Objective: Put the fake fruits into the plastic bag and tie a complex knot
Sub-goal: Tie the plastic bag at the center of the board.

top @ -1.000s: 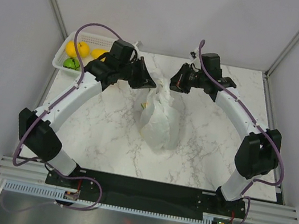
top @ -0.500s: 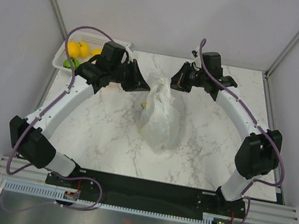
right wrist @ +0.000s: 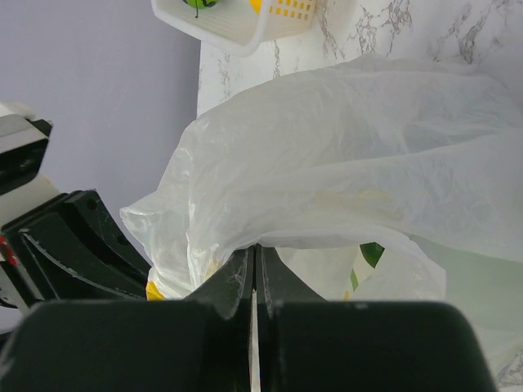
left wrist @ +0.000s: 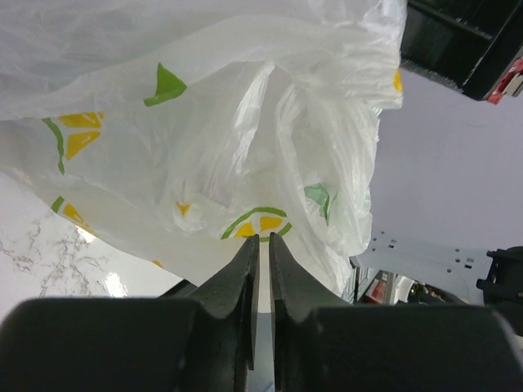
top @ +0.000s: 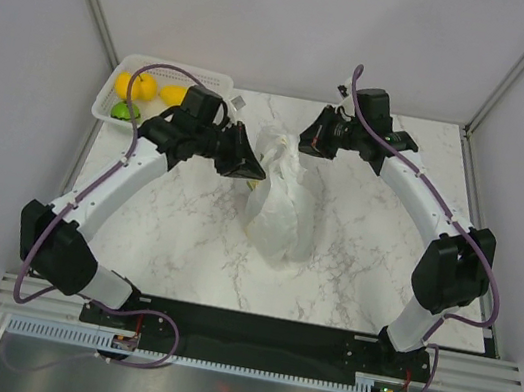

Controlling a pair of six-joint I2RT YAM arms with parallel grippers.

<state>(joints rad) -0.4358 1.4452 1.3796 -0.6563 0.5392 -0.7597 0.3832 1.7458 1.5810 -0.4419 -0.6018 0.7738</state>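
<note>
The plastic bag [top: 280, 209] stands bulging mid-table, white with lemon prints, its contents hidden. My left gripper [top: 255, 166] is at the bag's upper left. In the left wrist view its jaws [left wrist: 261, 237] are nearly closed, holding nothing, in front of the bag by a lemon print. My right gripper [top: 304, 143] is at the bag's top right, shut on a fold of the bag [right wrist: 368, 163], as its wrist view [right wrist: 254, 247] shows. Fake fruits lie in the basket: three yellow ones [top: 131, 85] [top: 173, 94] and a green one [top: 123, 111]. No knot shows.
The rigid white perforated basket [top: 217, 78] sits at the table's back left corner, and its corner shows in the right wrist view [right wrist: 237, 33]. Grey walls enclose the table on three sides. The arm bases stand at the near edge.
My left gripper swung left away from the bag's top, then came back lower against the bag's upper left side. The right gripper held still. The bag's top spread slightly leftward.
</note>
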